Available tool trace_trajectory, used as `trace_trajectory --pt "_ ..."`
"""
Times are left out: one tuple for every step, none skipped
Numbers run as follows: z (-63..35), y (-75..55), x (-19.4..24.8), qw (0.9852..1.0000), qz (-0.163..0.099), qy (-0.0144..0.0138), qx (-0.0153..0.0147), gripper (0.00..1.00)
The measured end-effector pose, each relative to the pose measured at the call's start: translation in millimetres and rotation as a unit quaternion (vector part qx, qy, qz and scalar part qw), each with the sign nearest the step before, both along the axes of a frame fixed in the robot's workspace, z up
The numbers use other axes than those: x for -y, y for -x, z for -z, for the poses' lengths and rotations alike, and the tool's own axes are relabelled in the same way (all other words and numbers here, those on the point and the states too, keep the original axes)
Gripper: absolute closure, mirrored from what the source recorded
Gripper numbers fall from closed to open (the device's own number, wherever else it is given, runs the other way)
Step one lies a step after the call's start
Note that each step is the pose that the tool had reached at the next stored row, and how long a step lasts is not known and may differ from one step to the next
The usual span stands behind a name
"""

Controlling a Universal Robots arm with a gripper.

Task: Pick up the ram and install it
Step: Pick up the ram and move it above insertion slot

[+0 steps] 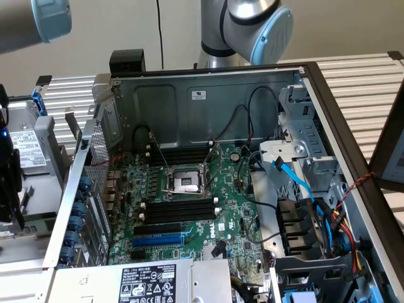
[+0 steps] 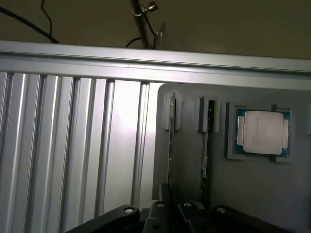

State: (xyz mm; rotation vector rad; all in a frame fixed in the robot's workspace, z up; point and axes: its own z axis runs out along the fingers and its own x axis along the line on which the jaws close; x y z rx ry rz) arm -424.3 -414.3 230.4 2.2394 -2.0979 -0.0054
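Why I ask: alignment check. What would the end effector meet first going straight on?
Probably the ram standing on edge in the gray holder, just ahead of the end effector; depth is unclear.

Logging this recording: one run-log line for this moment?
phase: pickup; end effector: at end of ram stick; ram stick: on edge in gray holder, beside second stick; installed: no

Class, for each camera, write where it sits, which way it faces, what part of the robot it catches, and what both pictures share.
Exterior view: off the arm, above the open computer case, looking down onto its motherboard; the arm's grey joints with blue caps show.
Wrist view: on the wrist, facing a grey holder with two ram sticks on edge and a processor; the gripper shows.
Shared: the ribbed metal tabletop.
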Motion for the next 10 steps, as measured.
trace_trajectory --pt "-3.4 0.2 0.0 1.0000 0.000 0.0000 0.0002 0.87" --pt "-7.3 0.5 0.0 1.0000 0.000 0.0000 0.0005 0.87" --pt "-11.3 0.7 0.0 1.0000 0.000 -0.0001 0.0006 0.87" --pt "-15.6 0.7 0.0 1.0000 0.000 0.0000 0.0005 0.87" --pt "-19.9 0.7 0.0 1.0000 0.000 0.0000 0.0007 0.87" --pt "-24.7 0.7 0.0 1.0000 0.000 0.0000 0.0006 0.87" --pt "-29.1 0.7 0.0 1.0000 0.000 0.0000 0.0007 0.87" --pt "-33.8 0.7 0.0 1.0000 0.000 0.0000 0.0007 0.87" --pt "-38.2 0.7 0.0 1.0000 0.000 0.0000 0.0008 0.87" --pt "-42.7 0.8 0.0 1.0000 0.000 0.0000 0.0008 0.87"
